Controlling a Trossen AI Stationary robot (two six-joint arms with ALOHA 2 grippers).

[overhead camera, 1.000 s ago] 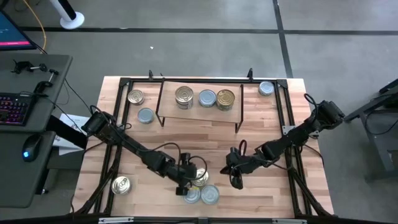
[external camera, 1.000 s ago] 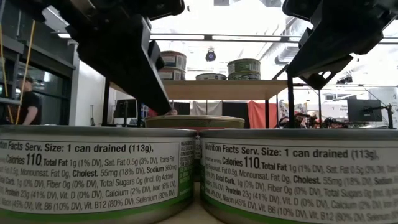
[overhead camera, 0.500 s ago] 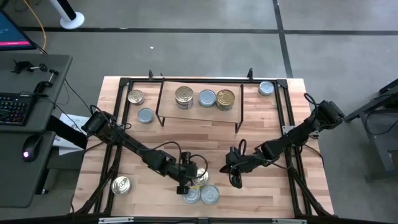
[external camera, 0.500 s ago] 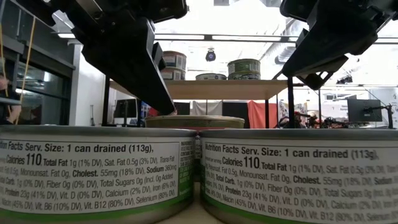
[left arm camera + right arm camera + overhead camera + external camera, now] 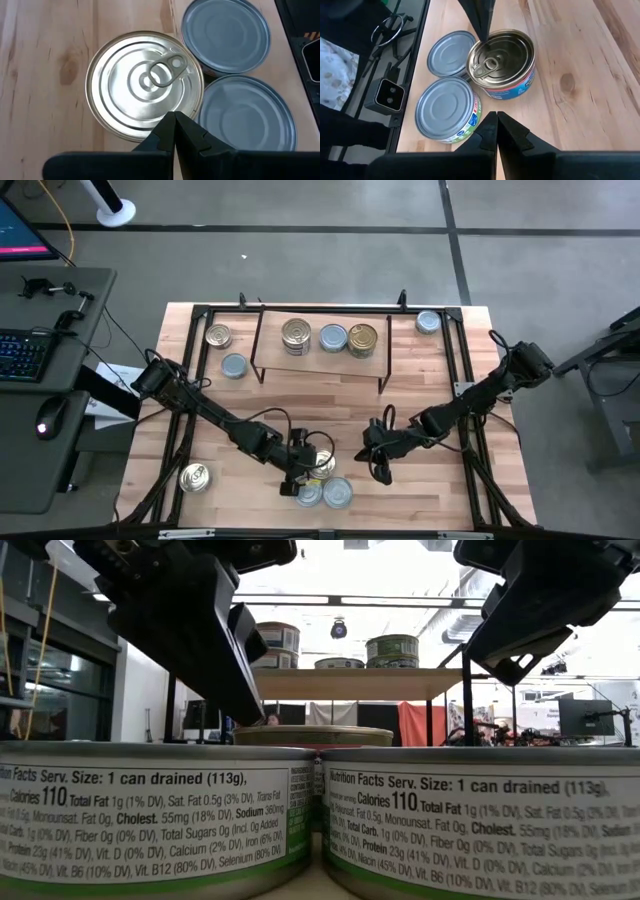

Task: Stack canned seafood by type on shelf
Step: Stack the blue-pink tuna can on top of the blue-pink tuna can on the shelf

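Observation:
Near the table's front edge stand three tins in a cluster: a pull-tab can [image 5: 145, 82] [image 5: 502, 60] [image 5: 322, 463] and two flat-lidded pale blue-silver cans [image 5: 225, 35] [image 5: 245, 112]. My left gripper [image 5: 175, 116] [image 5: 306, 470] is shut, its tip at the pull-tab can's lid. My right gripper [image 5: 496, 117] [image 5: 376, 470] hangs shut above bare wood to the right of the cluster, touching nothing. The shelf [image 5: 320, 355] at the back carries gold cans [image 5: 296, 335] [image 5: 362, 340] and a blue-silver one [image 5: 333, 337]. My left gripper sets its shut fingertips [image 5: 483, 35] on the pull-tab can's lid just inside the rim [image 5: 165, 122], on the side facing the table's left. The fingers slant down from the table's left. The can stands flat on the table, against the two flat-lidded cans.
Loose cans stand at the back left [image 5: 218, 335] [image 5: 234, 365], the back right [image 5: 428, 322] and the front left [image 5: 194, 477]. Black frame rails [image 5: 190, 380] run along the table's sides. Bare wood lies between the shelf and the cluster.
My left gripper has turned a little at the wrist, and its tip has swayed slightly while staying at the pull-tab can's lid. The cans have kept their places.

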